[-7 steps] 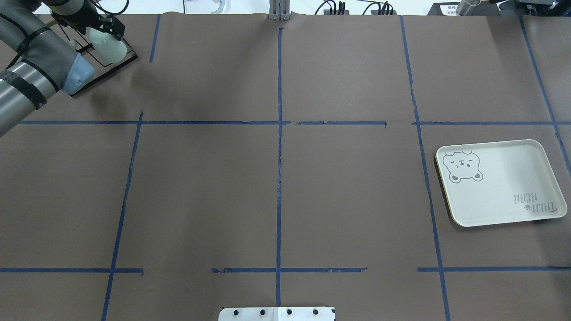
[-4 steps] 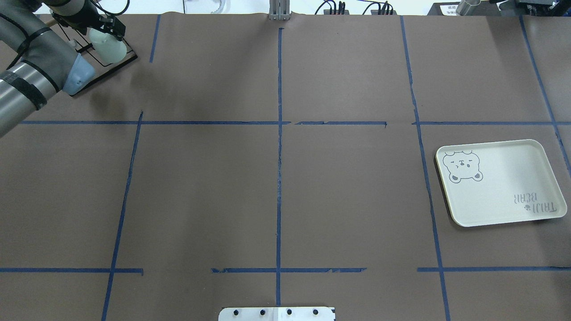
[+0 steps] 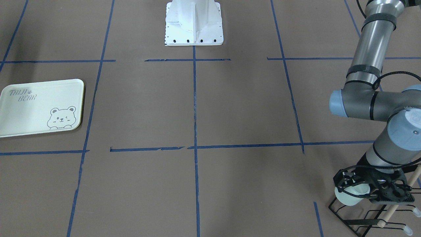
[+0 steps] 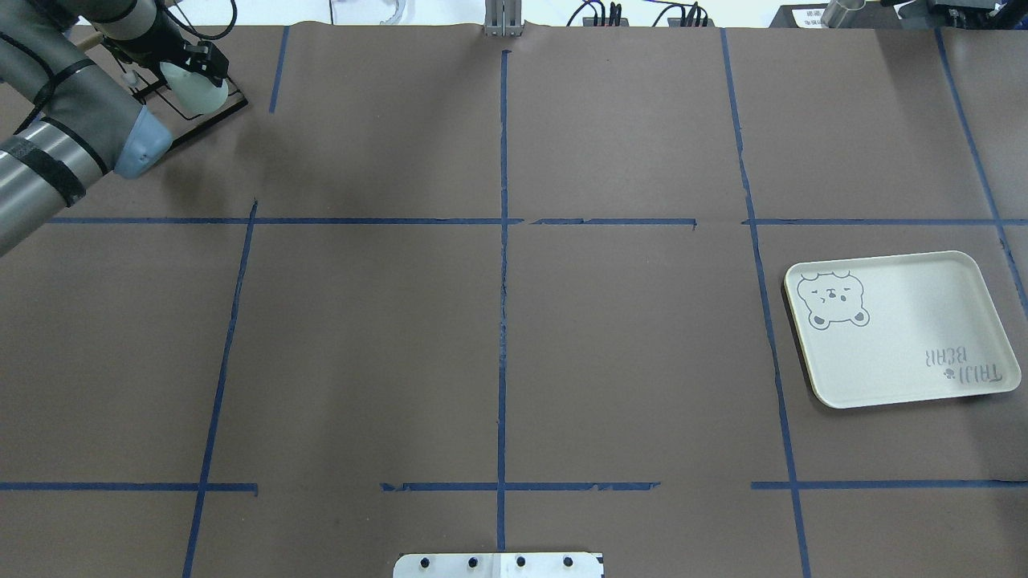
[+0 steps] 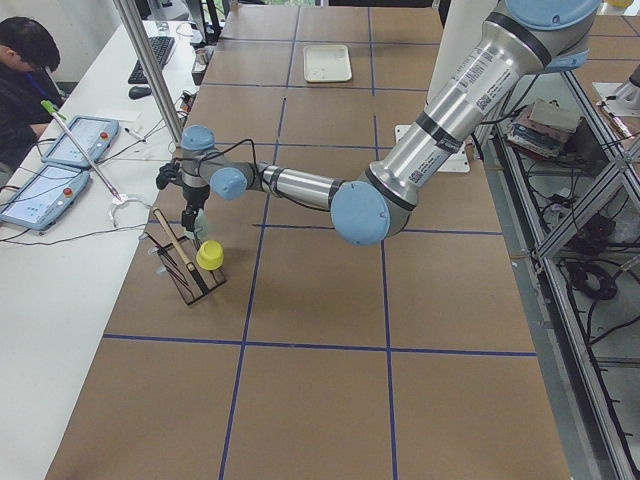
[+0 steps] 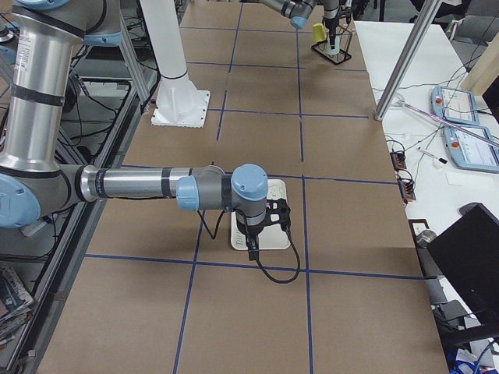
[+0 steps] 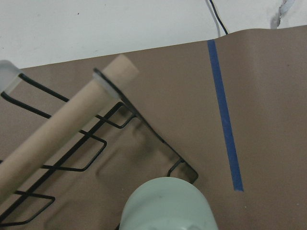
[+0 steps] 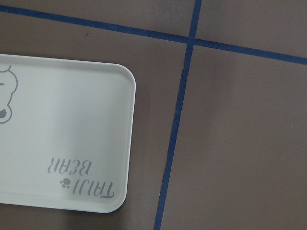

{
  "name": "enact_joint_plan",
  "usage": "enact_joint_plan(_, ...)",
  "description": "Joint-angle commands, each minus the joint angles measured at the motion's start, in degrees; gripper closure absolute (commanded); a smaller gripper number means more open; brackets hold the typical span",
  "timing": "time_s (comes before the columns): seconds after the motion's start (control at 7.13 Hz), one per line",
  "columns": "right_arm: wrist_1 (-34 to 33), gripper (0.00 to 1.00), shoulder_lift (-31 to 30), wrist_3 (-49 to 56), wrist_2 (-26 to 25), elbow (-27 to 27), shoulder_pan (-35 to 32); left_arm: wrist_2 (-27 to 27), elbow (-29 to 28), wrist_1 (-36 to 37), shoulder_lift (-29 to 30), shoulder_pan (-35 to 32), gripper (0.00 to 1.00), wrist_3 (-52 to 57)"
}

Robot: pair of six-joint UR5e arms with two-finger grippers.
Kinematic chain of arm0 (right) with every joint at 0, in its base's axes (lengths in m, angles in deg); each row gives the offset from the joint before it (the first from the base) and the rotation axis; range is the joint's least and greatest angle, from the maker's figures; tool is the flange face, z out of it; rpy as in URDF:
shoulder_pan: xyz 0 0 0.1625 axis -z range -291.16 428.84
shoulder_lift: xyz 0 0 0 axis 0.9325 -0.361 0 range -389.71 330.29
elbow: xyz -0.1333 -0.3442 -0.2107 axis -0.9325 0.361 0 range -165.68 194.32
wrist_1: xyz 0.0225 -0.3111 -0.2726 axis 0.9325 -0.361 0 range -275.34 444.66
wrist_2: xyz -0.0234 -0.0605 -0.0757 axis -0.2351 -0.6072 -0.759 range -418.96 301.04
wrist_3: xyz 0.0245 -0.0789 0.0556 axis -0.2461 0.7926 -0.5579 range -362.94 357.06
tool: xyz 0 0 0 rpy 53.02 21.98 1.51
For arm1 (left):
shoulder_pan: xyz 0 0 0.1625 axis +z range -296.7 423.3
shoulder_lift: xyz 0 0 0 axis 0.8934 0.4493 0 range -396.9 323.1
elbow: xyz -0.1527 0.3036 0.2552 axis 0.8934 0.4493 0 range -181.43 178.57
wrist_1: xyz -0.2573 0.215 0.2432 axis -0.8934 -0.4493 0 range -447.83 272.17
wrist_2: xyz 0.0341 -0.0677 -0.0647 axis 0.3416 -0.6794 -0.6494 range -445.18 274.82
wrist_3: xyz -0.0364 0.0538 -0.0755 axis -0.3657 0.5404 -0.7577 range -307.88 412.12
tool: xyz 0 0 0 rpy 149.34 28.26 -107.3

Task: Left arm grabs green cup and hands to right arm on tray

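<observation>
My left gripper (image 4: 191, 66) is starting to close on the pale mint-green cup (image 4: 198, 88) at the table's far left corner, over the black wire rack (image 4: 210, 111). In the front-facing view the cup (image 3: 349, 195) lies sideways between the black fingers, just above the rack (image 3: 368, 221). The left wrist view shows the cup's base (image 7: 167, 205) at the bottom edge. The cream tray (image 4: 907, 345) with the bear drawing lies at the right. My right gripper (image 6: 261, 227) hovers over the tray (image 6: 271, 243); it is open.
A yellow cup (image 5: 209, 255) sits on the rack beside a wooden dowel (image 7: 57, 143). Blue tape lines cross the brown table. The robot's white base (image 3: 194, 23) stands at the near edge. An operator sits at a side table (image 5: 25, 80).
The left arm's elbow has barely moved. The gripper has started to close on the green cup, over the rack.
</observation>
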Motion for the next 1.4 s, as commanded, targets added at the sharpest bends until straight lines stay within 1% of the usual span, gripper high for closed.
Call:
enact_joint_plan(0.0,-0.09,0.0,0.0,0.0,0.01,0.02,0.0,-3.83,1.01,0.76,-0.04,-0.77,0.61,-0.11)
enact_joint_plan(0.14,-0.09,0.0,0.0,0.0,0.01,0.02,0.0,-3.94,2.76,1.11,-0.04,-1.82,0.61,-0.11)
enact_joint_plan(0.28,-0.09,0.0,0.0,0.0,0.01,0.02,0.0,-3.94,5.65,3.12,-0.48,-3.05,0.61,-0.11)
enact_joint_plan(0.7,-0.09,0.0,0.0,0.0,-0.08,0.02,0.0,-3.85,19.16,11.38,-5.65,-6.04,0.6,0.16)
enact_joint_plan(0.84,-0.09,0.0,0.0,0.0,-0.08,0.02,0.0,-3.94,23.82,14.01,-6.28,-6.39,0.6,0.16)
enact_joint_plan(0.98,0.0,0.0,0.0,0.0,0.01,-0.15,0.0,-3.77,27.96,15.26,-7.59,-6.4,0.56,-0.37)
enact_joint_plan(1.12,0.0,0.0,0.17,-0.09,2.27,-0.24,0.17,-3.94,30.61,14.4,-10.39,-5.88,0.55,-5.85)
enact_joint_plan(1.26,0.0,0.0,0.96,-1.31,6.73,-0.33,0.18,-3.94,32.38,12.21,-10.94,-4.04,0.57,-13.48)
